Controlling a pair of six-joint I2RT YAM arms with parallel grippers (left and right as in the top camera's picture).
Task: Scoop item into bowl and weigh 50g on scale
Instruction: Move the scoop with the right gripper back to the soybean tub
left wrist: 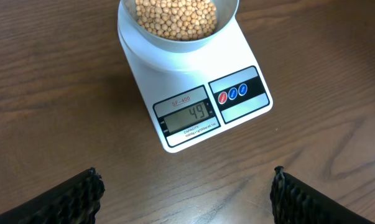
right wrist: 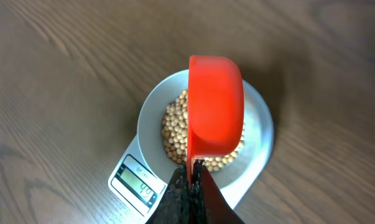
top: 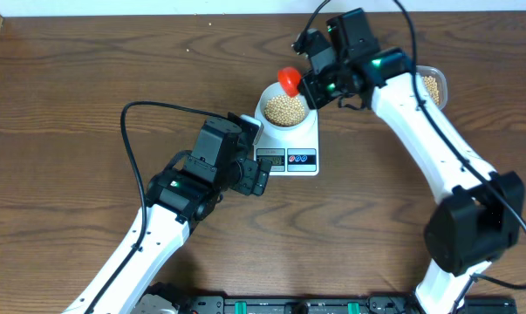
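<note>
The white scale point(top: 302, 139) stands mid-table with the pale bowl point(top: 267, 94) on it, full of tan beans point(top: 285, 108). Its display reads 49 in the left wrist view point(left wrist: 188, 116). My right gripper point(top: 319, 87) is shut on the handle of a red scoop point(top: 290, 80), held tipped on its side over the bowl. In the right wrist view the scoop point(right wrist: 215, 106) hangs above the beans point(right wrist: 175, 134) and the bowl point(right wrist: 151, 118), with the jaws point(right wrist: 192, 177) clamped on the handle. My left gripper point(left wrist: 186, 186) is open and empty, at the left side of the scale point(left wrist: 193, 68).
A clear plastic tub point(top: 433, 85) holding more beans sits at the far right behind my right arm. A black cable point(top: 158, 109) loops over the table left of the scale. Brown wood table all around.
</note>
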